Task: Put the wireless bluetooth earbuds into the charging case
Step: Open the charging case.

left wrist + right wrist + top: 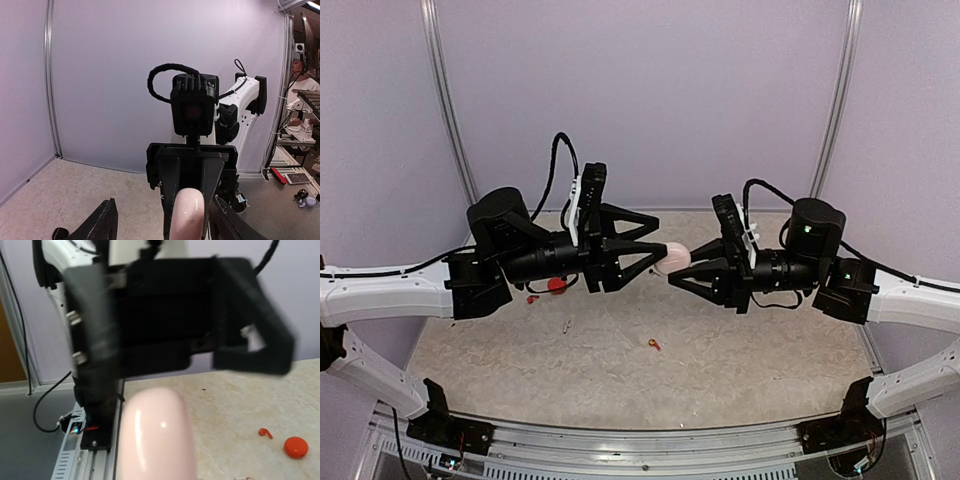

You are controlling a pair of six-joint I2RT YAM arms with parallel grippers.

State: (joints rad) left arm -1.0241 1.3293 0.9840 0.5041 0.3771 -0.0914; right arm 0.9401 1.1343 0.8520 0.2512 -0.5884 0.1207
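No legible text, label, brand, number or sign in any of the three views
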